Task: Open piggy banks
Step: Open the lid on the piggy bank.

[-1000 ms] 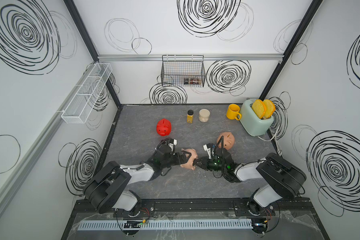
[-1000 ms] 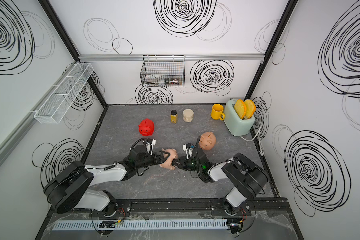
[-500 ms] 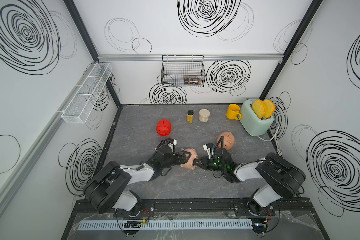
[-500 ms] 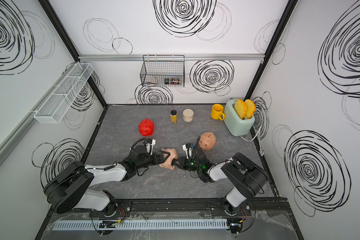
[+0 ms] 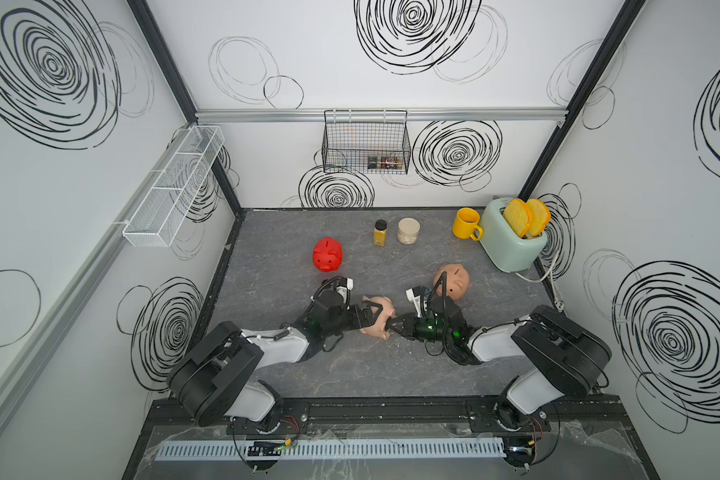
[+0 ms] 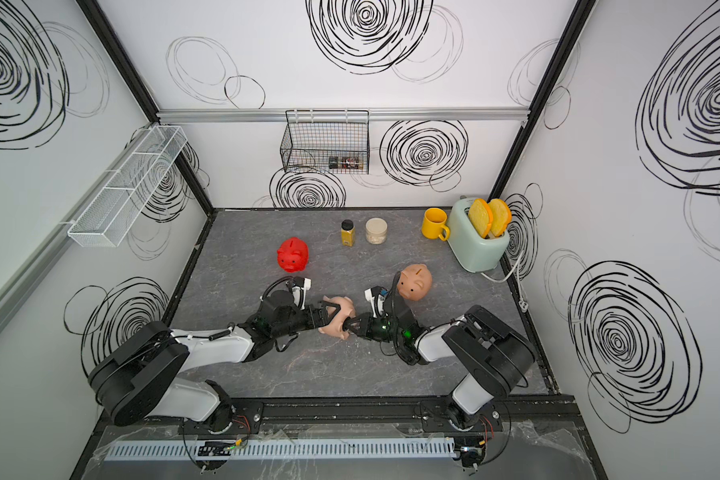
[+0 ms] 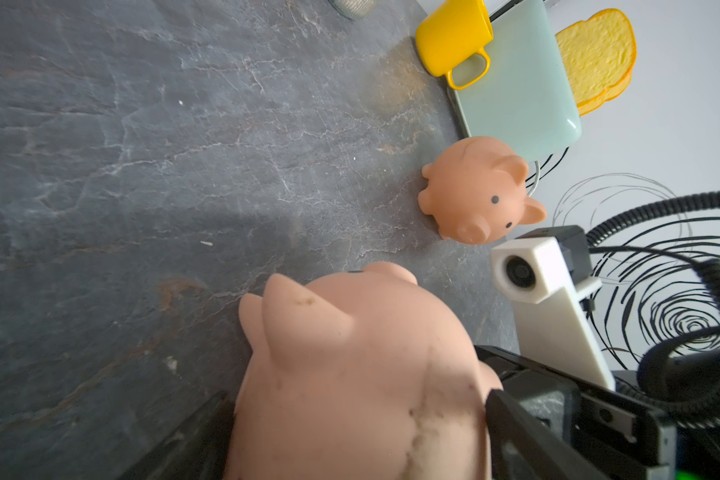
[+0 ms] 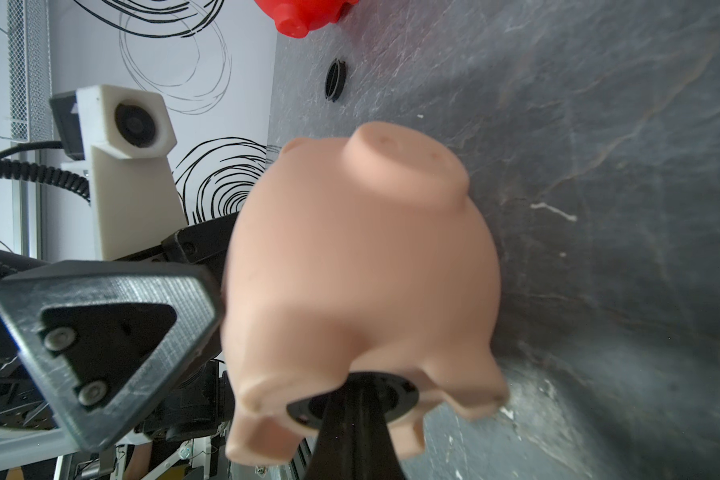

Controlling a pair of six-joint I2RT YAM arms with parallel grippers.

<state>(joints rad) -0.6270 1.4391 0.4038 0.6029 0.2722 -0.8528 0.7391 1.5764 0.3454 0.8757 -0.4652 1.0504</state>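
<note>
Inside left pincer (image 5: 374, 319): pink pig (image 5: 386, 311); right pincer (image 5: 393, 328) touching

In the right wrist view the pale pink pig (image 8: 362, 266) is blurred. The dark fingers of the right gripper (image 8: 354, 399) cover the middle of its belly plug (image 8: 402, 392), hiding whether they pinch it. The red pig (image 8: 308, 14) is cut off by the frame edge. In both top views the left gripper (image 5: 375, 322) hides the pink pig's left side, a cable crosses the peach-tan pig (image 5: 458, 282), and what lies in the far wire basket (image 5: 366, 141) is too small to tell.

The right hand (image 8: 356, 415) pinches the black belly plug (image 8: 402, 395) of the pale pink piggy bank (image 8: 362, 266).
</note>
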